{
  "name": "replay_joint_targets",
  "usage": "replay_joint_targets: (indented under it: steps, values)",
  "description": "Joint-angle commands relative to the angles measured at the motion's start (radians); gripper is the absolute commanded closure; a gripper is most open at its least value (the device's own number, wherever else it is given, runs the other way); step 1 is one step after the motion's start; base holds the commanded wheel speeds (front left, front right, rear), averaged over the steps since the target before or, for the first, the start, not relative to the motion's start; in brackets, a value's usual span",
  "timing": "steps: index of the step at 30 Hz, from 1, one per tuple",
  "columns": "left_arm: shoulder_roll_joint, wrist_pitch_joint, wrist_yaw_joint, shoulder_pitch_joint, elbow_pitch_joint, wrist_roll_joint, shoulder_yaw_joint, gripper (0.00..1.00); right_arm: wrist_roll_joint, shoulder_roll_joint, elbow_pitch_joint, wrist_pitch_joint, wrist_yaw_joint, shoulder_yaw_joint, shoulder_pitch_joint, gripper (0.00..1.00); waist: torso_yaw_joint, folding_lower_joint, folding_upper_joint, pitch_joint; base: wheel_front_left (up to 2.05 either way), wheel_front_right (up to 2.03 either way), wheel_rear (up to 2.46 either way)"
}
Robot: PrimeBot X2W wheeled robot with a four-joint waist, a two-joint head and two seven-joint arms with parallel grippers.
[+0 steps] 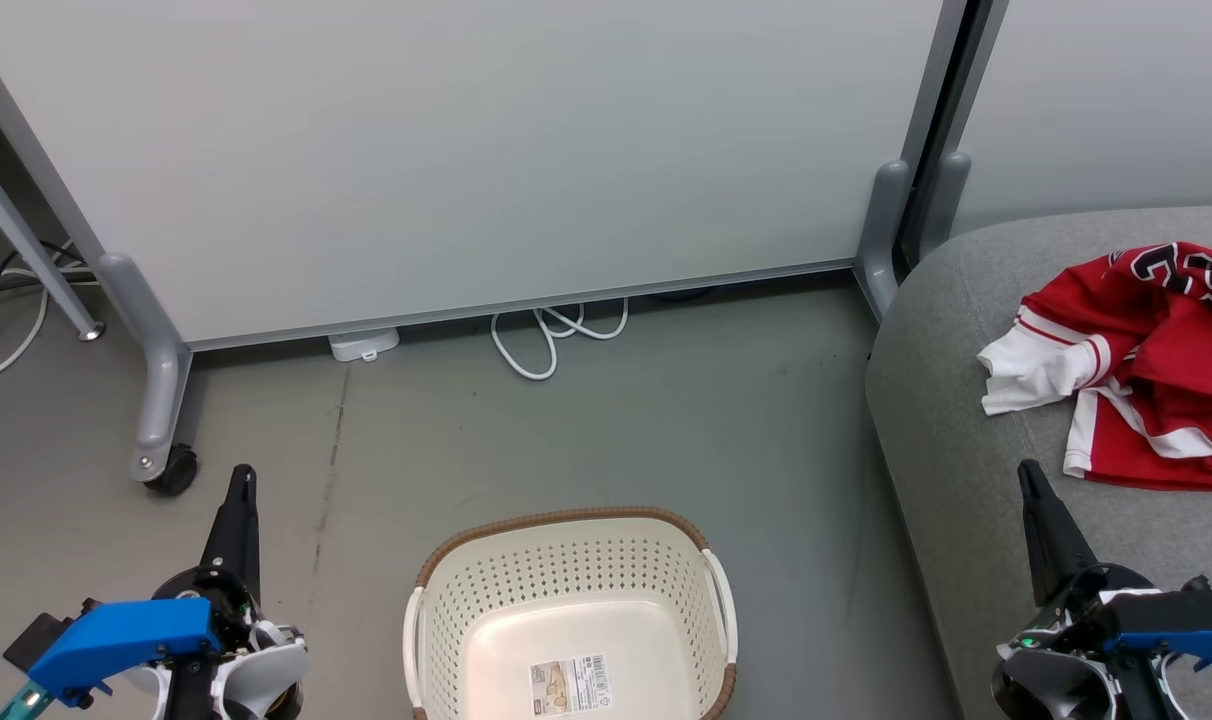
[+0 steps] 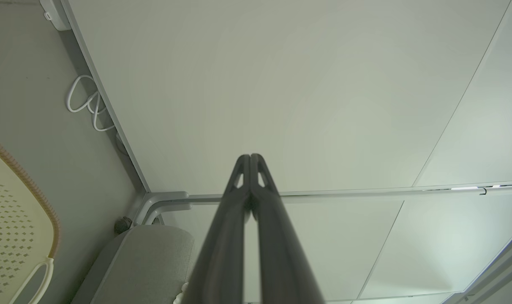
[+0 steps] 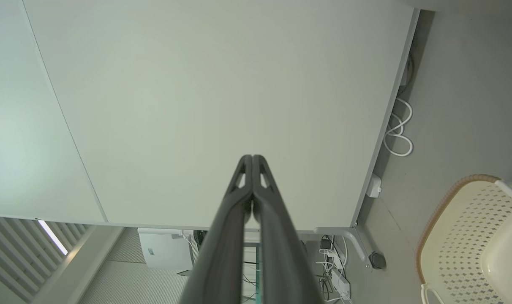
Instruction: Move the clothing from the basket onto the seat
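On the floor, centre: the basket, cream-white and perforated with a brown woven-look rim, stands upright on the grey floor. Its near edge is cut off by the bottom of the head view.
Inside the basket: the bottom is bare cream plastic with a paper label lying flat on it.
Clothing: the red clothing, with white panels, white stripes and black-and-white lettering, lies in a crumpled heap on the seat. It is to the right of the basket, farther back and well apart from it.
Seat: the grey seat stands to the right of the basket. Its rounded corner is near the basket's right handle, with a strip of floor between them.
Left tool: the left tool is to the left of the basket and apart from it. Its two dark fingers are pressed together tip to tip with nothing in them. The left wrist view shows the same meeting tips.
Right tool: the right tool is to the right of the basket, over the seat. It is nearer than the clothing and clear of it. Its fingers are closed on each other and hold nothing.
Behind the basket: a pale partition panel stands on grey feet. A white cable is looped on the floor at its lower edge.
Back-left of the basket: a black caster wheel sits under one foot.
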Motion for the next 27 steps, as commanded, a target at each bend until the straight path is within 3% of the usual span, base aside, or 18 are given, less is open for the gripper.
replay_joint_targets:
  steps: [1, 27]
  values:
    - [-0.001, 0.003, -0.004, -0.009, -0.004, -0.004, 0.002, 1.00, 0.003, -0.004, -0.003, 0.003, 0.000, -0.001, -0.013, 1.00, 0.000, 0.0000, 0.0000, 0.000, 0.00, 0.00, 0.00]
    - [-0.001, 0.003, -0.004, -0.009, -0.004, -0.004, 0.002, 1.00, 0.003, -0.004, -0.003, 0.002, 0.000, -0.001, -0.013, 1.00, 0.000, 0.0000, 0.0000, 0.000, 0.00, 0.00, 0.00]
